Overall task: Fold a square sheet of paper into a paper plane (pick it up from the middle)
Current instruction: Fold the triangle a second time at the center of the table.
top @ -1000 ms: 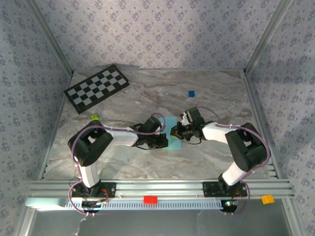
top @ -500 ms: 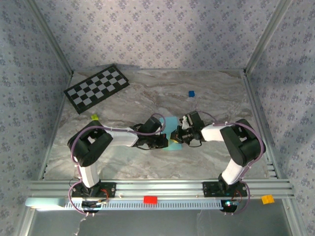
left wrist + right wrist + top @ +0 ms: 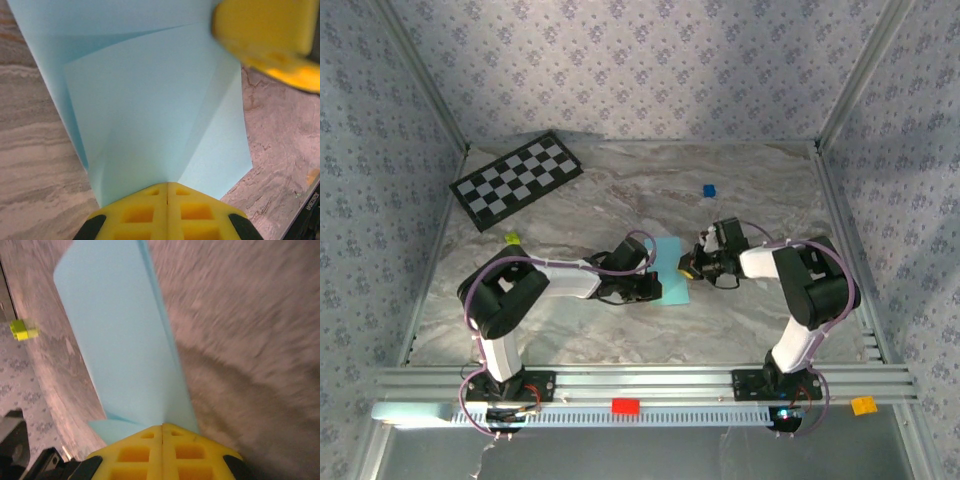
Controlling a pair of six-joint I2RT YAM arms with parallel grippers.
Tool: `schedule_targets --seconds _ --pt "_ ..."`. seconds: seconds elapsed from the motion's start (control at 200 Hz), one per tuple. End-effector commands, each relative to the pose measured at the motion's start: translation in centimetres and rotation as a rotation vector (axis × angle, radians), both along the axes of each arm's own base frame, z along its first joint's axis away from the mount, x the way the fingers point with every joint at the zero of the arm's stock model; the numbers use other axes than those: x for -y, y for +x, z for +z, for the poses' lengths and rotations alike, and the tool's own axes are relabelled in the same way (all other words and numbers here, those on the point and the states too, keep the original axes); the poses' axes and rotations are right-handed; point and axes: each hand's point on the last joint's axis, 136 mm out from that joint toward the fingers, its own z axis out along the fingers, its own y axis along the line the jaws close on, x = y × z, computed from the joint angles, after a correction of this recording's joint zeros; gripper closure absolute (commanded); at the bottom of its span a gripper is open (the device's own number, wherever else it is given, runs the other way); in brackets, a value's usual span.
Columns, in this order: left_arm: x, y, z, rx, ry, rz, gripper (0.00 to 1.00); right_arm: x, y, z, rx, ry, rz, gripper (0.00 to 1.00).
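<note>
The light sky-blue sheet of paper (image 3: 670, 268) lies partly folded at the middle of the marble table, between my two grippers. In the left wrist view the paper (image 3: 150, 100) shows diagonal creases and overlapping flaps. My left gripper (image 3: 656, 287) is shut on its near left edge, yellow fingertips pressed together (image 3: 166, 186). My right gripper (image 3: 691, 268) is shut on the opposite edge (image 3: 162, 427). From there the paper (image 3: 120, 330) runs away as a long narrow strip. One of the right gripper's yellow fingers (image 3: 270, 35) shows at the paper's far corner.
A black-and-white checkerboard (image 3: 516, 178) lies at the back left. A tiny dark-blue cube (image 3: 709, 189) sits behind the right gripper, and a lime-green block (image 3: 512, 238) behind the left arm. Red (image 3: 625, 405) and orange (image 3: 863, 404) blocks rest on the front rail.
My right gripper has drawn back to the right, and more of the blue paper now shows between the grippers. The left arm has stayed in place.
</note>
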Motion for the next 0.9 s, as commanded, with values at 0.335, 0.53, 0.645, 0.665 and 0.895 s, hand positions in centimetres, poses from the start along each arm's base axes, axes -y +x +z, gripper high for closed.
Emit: schedule_targets --seconds 0.335,0.53,0.645,0.665,0.895 --pt "-3.9 -2.8 -3.9 -0.097 0.185 0.005 1.00 -1.3 -0.2 2.6 0.100 0.028 0.058 0.91" --pt "-3.3 -2.7 -3.3 -0.091 0.154 -0.007 1.00 -0.3 -1.2 -0.8 0.019 -0.033 0.023 0.94" --pt "-1.9 -2.3 -1.3 -0.065 0.076 -0.021 1.00 0.5 -1.7 -2.4 -0.031 -0.081 0.006 0.96" --pt "-1.7 -2.1 -0.9 -0.056 0.065 -0.020 1.00 0.5 -1.9 -2.6 -0.036 -0.084 0.006 0.97" --pt "1.3 0.6 4.0 0.022 -0.044 0.004 0.94 1.0 -2.4 -3.1 -0.046 -0.103 0.000 0.98"
